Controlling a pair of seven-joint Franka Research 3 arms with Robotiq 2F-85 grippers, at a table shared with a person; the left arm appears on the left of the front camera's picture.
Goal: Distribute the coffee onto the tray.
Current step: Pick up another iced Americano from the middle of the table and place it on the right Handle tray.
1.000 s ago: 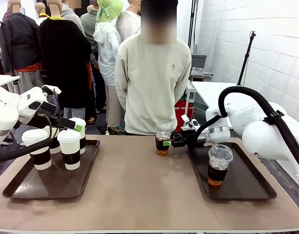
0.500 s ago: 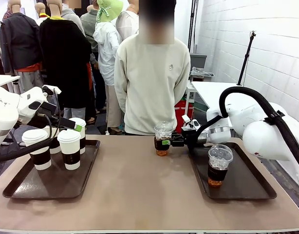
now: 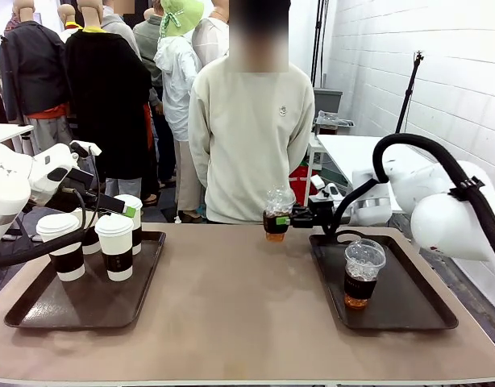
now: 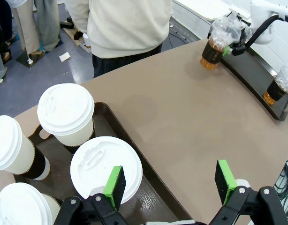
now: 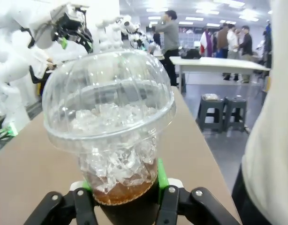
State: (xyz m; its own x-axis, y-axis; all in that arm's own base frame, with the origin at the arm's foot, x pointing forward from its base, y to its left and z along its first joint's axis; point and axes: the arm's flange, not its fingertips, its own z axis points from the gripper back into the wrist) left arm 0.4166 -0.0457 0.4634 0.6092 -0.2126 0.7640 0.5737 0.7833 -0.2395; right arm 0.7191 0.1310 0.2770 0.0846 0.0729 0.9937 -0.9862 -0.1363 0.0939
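Front view: the right tool (image 3: pixel 286 219) is clenched on an iced coffee cup (image 3: pixel 276 214), gripping it low on its side and holding it just above the desk (image 3: pixel 231 306), at about 12 o'clock of the desk's middle, close to the far edge in front of the person (image 3: pixel 247 137). The cup sits just beside the right tray (image 3: pixel 409 310), off its far left corner at about 10 o'clock. A second iced cup (image 3: pixel 362 274) stands upright on that tray. At 9 o'clock, the left tray (image 3: pixel 38 310) carries the white paper cups (image 3: pixel 116 247) with black sleeves, all upright and close together.

Right wrist view: the domed cup (image 5: pixel 111 126) fills the middle, ice over brown coffee, with the green pads (image 5: pixel 162 177) pressed against its lower wall.

Left wrist view: the left tool (image 4: pixel 171 180) hangs released, its jaws wide apart and grasping nothing, above the near edge of the tray of paper cups (image 4: pixel 106 168); one pad lies over a white lid.
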